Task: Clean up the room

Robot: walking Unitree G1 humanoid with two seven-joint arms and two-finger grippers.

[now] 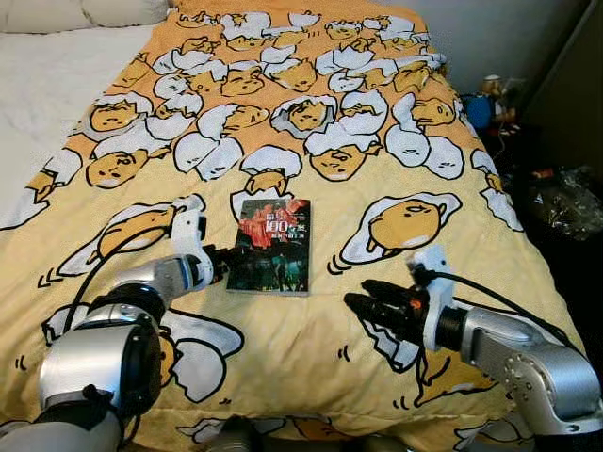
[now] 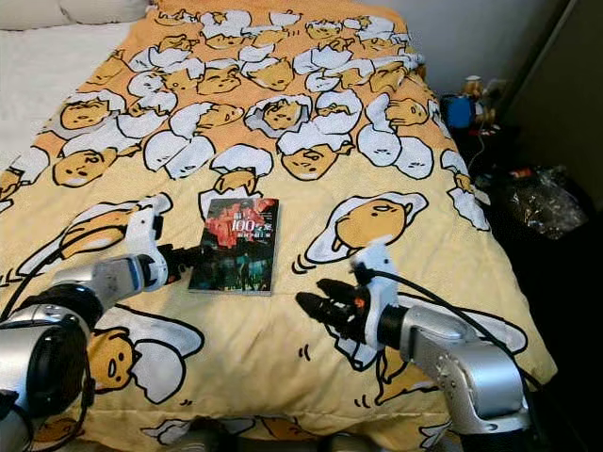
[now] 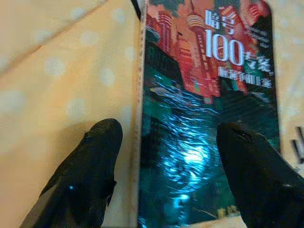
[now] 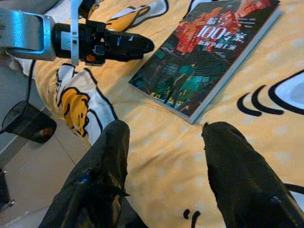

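Left gripper (image 1: 222, 263) spread at paperback book (image 1: 271, 245) on bed.
Right gripper (image 1: 363, 306) spread, nearby on the blanket (image 1: 311, 353), w/ bed edge just below.

Even indoor light, glare on the book (image 3: 199, 156), fingertips blurred.

Bed (image 1: 85, 75): white sheet bare at far left.
Blanket (image 1: 377, 141): orange, with egg cartoon print, spread over most of the bed.
Book (image 1: 273, 243): flat on the blanket, near middle, dark cover with red top.
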